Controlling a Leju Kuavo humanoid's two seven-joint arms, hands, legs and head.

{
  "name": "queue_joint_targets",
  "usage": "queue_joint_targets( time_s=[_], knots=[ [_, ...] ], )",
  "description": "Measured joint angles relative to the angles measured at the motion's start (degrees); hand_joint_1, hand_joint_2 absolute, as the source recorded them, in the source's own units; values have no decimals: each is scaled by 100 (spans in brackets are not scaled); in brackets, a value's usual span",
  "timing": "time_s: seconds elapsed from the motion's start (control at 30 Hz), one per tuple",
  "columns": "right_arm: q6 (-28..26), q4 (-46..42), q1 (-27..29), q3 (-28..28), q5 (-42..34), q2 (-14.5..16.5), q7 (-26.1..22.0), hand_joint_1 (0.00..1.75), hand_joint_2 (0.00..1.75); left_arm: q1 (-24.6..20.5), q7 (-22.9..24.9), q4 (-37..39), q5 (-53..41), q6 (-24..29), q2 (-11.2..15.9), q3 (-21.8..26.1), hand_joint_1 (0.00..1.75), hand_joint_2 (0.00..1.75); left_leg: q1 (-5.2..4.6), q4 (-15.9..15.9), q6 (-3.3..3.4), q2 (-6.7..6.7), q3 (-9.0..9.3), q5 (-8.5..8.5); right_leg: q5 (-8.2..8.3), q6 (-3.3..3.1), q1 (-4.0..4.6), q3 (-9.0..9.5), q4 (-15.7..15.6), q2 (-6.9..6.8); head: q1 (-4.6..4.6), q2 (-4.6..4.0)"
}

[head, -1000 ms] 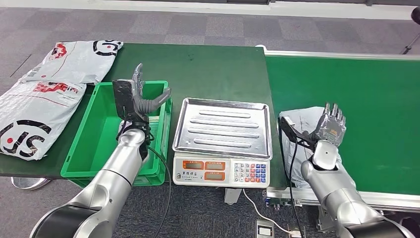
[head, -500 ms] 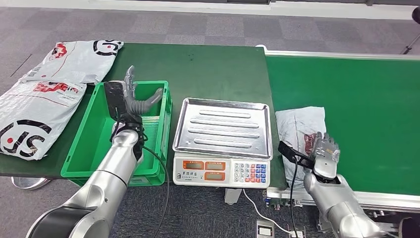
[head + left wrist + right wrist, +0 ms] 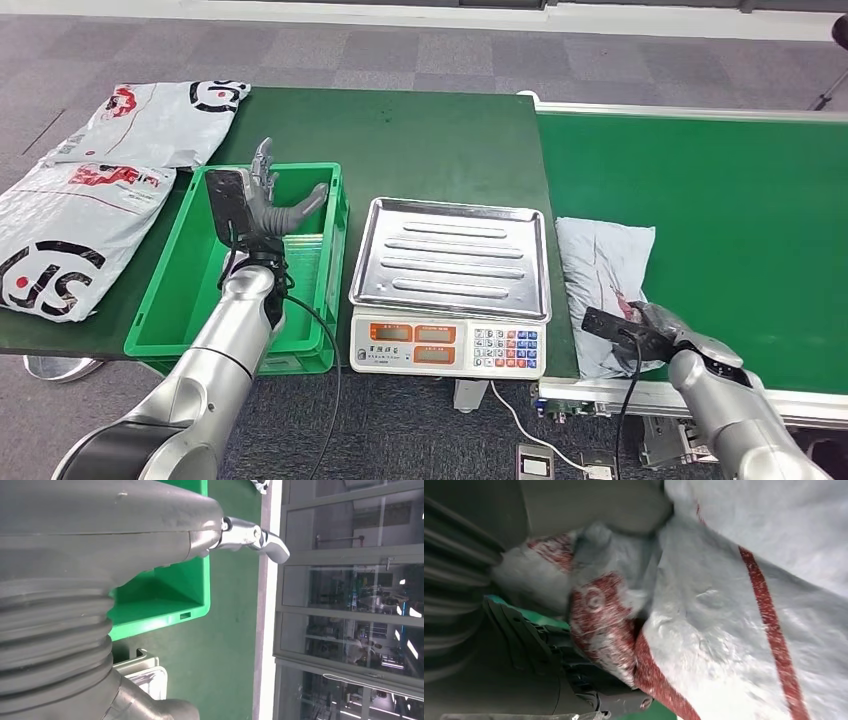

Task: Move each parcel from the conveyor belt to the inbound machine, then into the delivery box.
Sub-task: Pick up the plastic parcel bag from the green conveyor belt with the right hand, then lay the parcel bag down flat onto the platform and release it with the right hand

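The right hand (image 3: 655, 322) is down at the near edge of the green conveyor belt (image 3: 740, 210), its fingers bunched into the near end of a grey parcel (image 3: 605, 265) with red print. In the right wrist view the plastic is crumpled up between the thumb and the fingers, so it is grasping the parcel. The bag lies flat on the belt, just beside the desk's (image 3: 420, 140) right edge, and its far end points away from the robot.

Next to it on the desk stands the inbound machine, a weighing scale (image 3: 450, 285) with a bare steel pan and a keypad along its front. Left of the scale is the green delivery box (image 3: 195, 300). The left hand (image 3: 265, 195) hangs raised over that box, released, fingers spread and nothing in them.

Two more grey courier bags (image 3: 95, 195) with red and black print lie at the desk's far left corner, one overlapping the edge.
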Motion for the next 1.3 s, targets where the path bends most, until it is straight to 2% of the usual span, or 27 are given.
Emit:
queue_joint_targets(
  time_s=[0.23, 0.4, 0.47, 0.57, 0.67, 0.73, 0.87, 0.93, 1.1, 1.3],
  knots=[
    [45, -53, -11, 1, -169, -143, 10, 175, 175, 1, 4, 0, 14, -10, 0, 0, 0, 175, 1, -1, 0, -9, -1, 0, -2, 2, 0, 2, 0, -8, 0, 0],
    [-278, -364, 37, 138, -352, -185, 287, 175, 175, 30, 42, -53, 14, -12, 4, 0, 0, 175, 0, -1, 0, -9, -4, 0, -2, 3, 0, 2, 0, -7, 0, 0],
    [-707, -631, 82, 223, -393, -180, 483, 175, 175, 74, 46, -136, -9, -12, 13, 0, 0, 175, -1, -2, 0, -8, -6, 0, -2, 3, 0, 2, 1, -7, 1, 0],
    [-1687, -1185, 134, 262, -477, -53, 872, 175, 175, 221, 77, -368, -50, -13, 34, 0, 0, 175, -1, -3, 0, 3, -5, 0, -2, 3, 0, -2, 2, 4, 1, 0],
    [-2094, -1657, 147, 262, -526, 113, 1089, 175, 175, 355, 125, -580, -85, -18, 44, 0, 0, 175, 1, -3, 0, 5, -3, 0, -2, 2, 1, -6, 2, 3, -1, 0],
    [-2419, -1930, 215, 240, -547, 190, 1119, 175, 175, 409, 146, -680, -110, -28, 48, 0, 0, 175, 2, -4, 0, -6, -5, 2, -3, 1, 2, -5, 2, -9, -1, 0],
    [-3510, -2673, 440, 86, -586, 338, 1020, 175, 175, 456, 159, -795, -198, -6, 45, 0, 0, 175, 1, -4, 0, -9, -8, 2, -4, 0, 1, -6, 3, -10, -1, 0],
    [-3889, -3072, 495, 21, -593, 412, 900, 175, 175, 447, 159, -809, -242, 45, 19, -2, 0, 175, 1, -4, 0, -4, -8, 1, -4, 0, 0, -7, 3, -4, -1, 0],
    [-4291, -3768, 397, -7, -588, 669, 614, 175, 175, 329, 174, -794, -301, 122, -94, -28, 0, 175, 0, -3, 0, 3, -7, 1, -4, 1, 0, -9, 3, 3, -1, 0],
    [-4578, -3963, 141, -7, -614, 928, 461, 175, 175, 167, 168, -701, -292, 174, -184, -43, 0, 175, 1, -3, 1, 2, -6, 7, 0, 3, 0, -7, 4, 1, -1, 0]
  ],
)
